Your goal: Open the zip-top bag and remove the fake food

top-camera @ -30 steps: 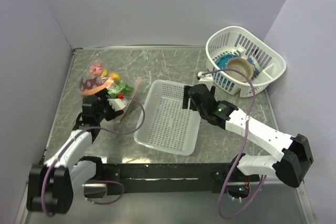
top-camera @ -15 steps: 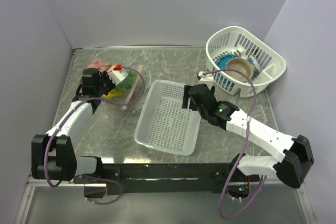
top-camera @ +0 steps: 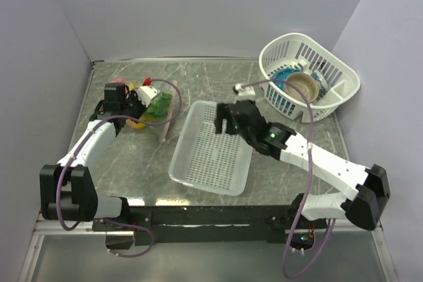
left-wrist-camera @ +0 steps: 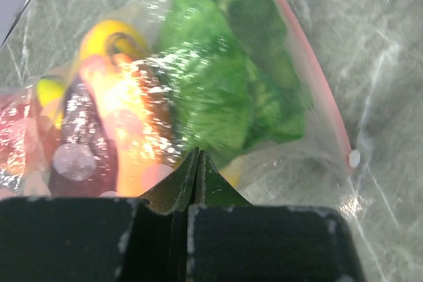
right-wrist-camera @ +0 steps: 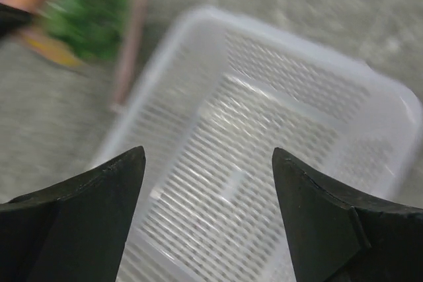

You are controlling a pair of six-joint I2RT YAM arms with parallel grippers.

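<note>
**Overhead view:** A clear, floppy plastic zip-top bag (top-camera: 165, 107) lies on the grey marbled table (top-camera: 218, 74) at the far left. The colourful plastic fake food (top-camera: 157, 105) is inside it. The left gripper (top-camera: 135, 100) sits at the bag's left edge. The right gripper (top-camera: 223, 120) hovers over the far end of a white perforated rectangular tray (top-camera: 175, 163), which stands just right of the bag. At the far right, a white slotted basket (top-camera: 344, 74) holds a blue bowl (top-camera: 285, 77) and a tan bowl (top-camera: 303, 86).

**Left wrist view:** The left gripper (left-wrist-camera: 198, 158) has its black fingers pressed together, pinching a fold of the bag's film. Beyond them, inside the bag, are green leafy lettuce (left-wrist-camera: 218, 90), a yellow banana shape (left-wrist-camera: 109, 34) and an orange and dark red slice (left-wrist-camera: 125, 130). The pinkish zip strip (left-wrist-camera: 310, 64) runs down the right side.

**Right wrist view:** The right gripper (right-wrist-camera: 208, 156) has its fingers spread wide with nothing between them, above the tray (right-wrist-camera: 264, 130). The bag (right-wrist-camera: 92, 4) is a blur at upper left.
</note>
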